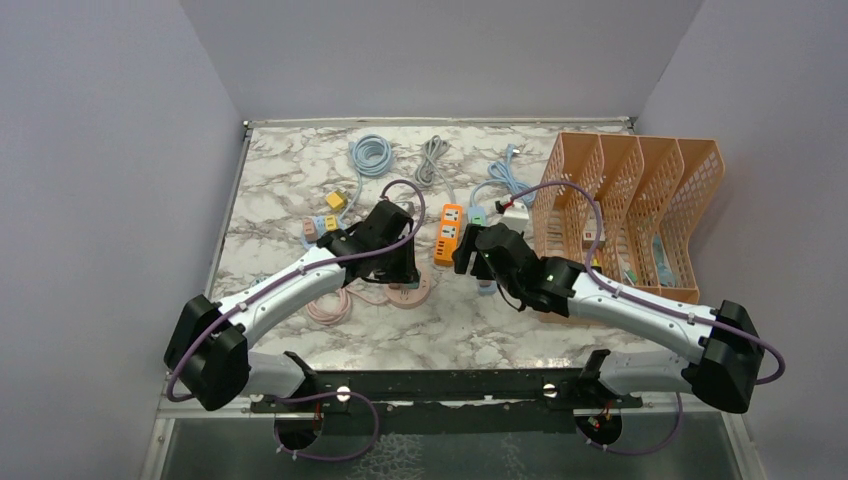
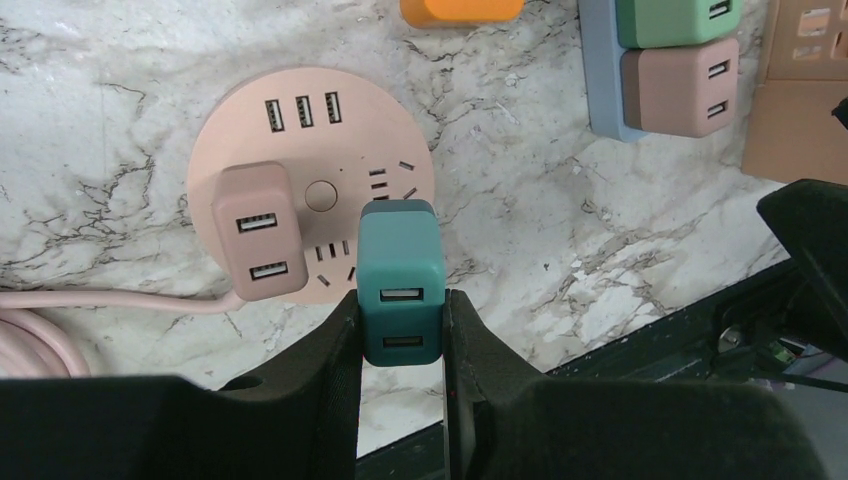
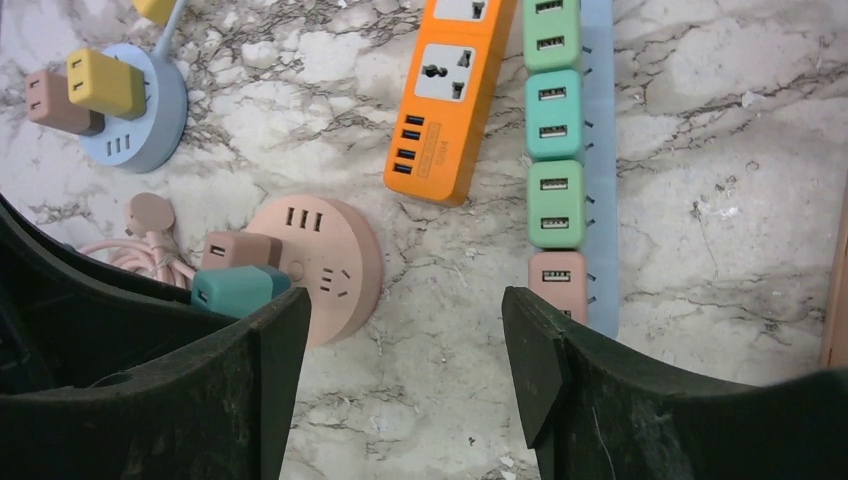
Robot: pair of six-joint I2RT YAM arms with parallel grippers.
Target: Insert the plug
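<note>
Step in hand: alignment before insertion. Left fingers pinch the teal plug by its sides, over the edge of the pink round hub, just beside a seated pink plug. The hub lies on the bench, near-left of the orange strip. Right fingers are spread and hold nothing.

Next, judged: match the prongs to free slots and press straight down.

Prongs are hidden under the plug body, so I cannot tell if they have entered.

Top external: high at near edge, looking down over whole tabletop. Wrist views: close above tabletop, facing down; both share pink round socket hub.
</note>
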